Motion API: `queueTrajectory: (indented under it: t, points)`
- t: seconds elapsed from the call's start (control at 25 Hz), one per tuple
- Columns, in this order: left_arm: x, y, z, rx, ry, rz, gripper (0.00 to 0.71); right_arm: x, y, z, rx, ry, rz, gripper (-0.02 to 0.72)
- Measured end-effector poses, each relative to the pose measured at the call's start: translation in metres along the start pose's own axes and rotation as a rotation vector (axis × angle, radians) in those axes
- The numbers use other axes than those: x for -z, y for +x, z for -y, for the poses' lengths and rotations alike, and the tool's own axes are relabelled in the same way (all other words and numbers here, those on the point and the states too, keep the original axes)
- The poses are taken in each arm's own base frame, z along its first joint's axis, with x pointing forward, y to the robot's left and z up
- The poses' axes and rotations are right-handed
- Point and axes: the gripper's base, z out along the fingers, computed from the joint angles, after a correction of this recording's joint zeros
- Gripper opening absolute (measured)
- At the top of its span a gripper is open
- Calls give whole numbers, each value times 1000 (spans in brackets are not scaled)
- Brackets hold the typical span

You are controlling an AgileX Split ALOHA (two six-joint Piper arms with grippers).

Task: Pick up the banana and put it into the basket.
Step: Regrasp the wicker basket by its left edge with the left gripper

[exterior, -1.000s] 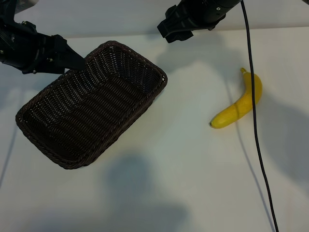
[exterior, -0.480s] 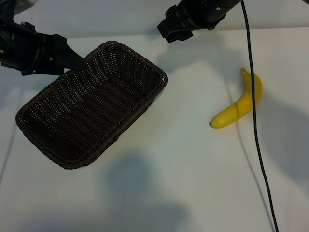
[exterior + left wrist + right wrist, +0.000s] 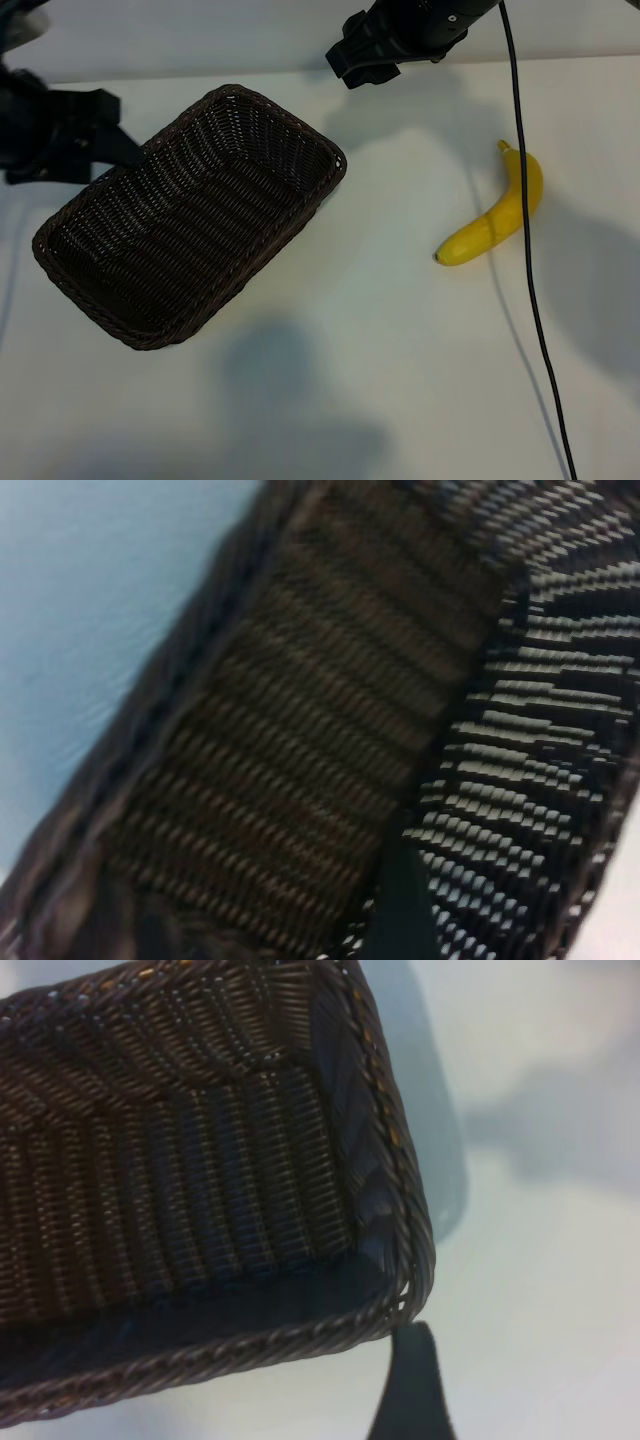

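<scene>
Nearest me the table (image 3: 380, 400) is bare. Further in, the basket (image 3: 190, 215) sits empty where it was a second ago, and the banana (image 3: 495, 215) lies well off to its right, untouched, crossed by a black cable (image 3: 528, 250). At the back, the left gripper (image 3: 95, 135) has moved left along the basket's rim, jaws open; nothing is picked up yet. The right gripper (image 3: 365, 60) hangs open, unmoved. No writing or labels show.
</scene>
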Motion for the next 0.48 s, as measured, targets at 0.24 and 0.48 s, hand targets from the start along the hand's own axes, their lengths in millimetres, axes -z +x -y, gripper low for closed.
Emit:
queueTrajectory:
  t: [0.24, 0.48]
  points:
    - [14, 44, -4, 104, -43, 96, 598, 0, 0, 0, 0, 0, 0, 563]
    - [12, 83, -12, 197, -57, 159, 597, 0, 0, 0, 0, 0, -1, 563]
